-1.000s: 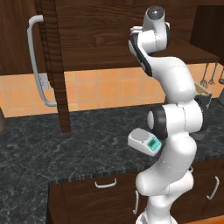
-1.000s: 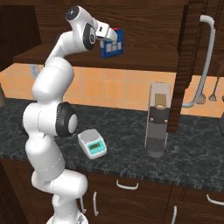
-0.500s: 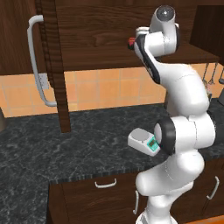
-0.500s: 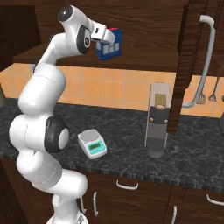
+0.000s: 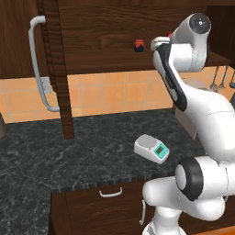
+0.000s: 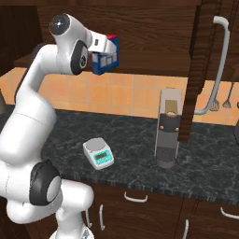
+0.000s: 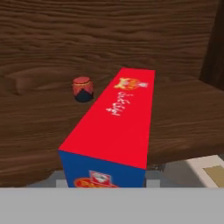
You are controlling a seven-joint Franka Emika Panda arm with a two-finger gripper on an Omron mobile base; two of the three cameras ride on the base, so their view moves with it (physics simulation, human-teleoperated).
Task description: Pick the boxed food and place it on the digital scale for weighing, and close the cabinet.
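Starting at the left of the left base view, you have the open cabinet door (image 5: 55,69) edge-on, its long grey bar handle (image 5: 39,64) facing left. Move right along the cabinet shelf and you reach a small dark red jar (image 5: 139,45) standing alone at the back — the right base view does not give you that jar, since the arm's hand covers that part of the shelf. Further right, the arm's upper links rise in front of the cabinet opening, and below them the digital scale (image 5: 152,148) sits on the dark stone counter (image 5: 69,160), teal display toward you.

In the right base view, going left to right: the gripper (image 6: 110,49) is up at shelf height, clamped on the boxed food (image 6: 105,57), whose blue side and red top edge you can see — well above the scale (image 6: 98,153) and apart from it. Right of that stands the tall grey coffee machine (image 6: 168,128), then the cabinet door (image 6: 198,70) with its handle (image 6: 217,65), then hanging utensils (image 6: 224,95).

The hand view gives you the box (image 7: 116,124) from close up, red face running away from the fingers, with the jar (image 7: 83,89) just left of it on the wooden shelf (image 7: 39,127).
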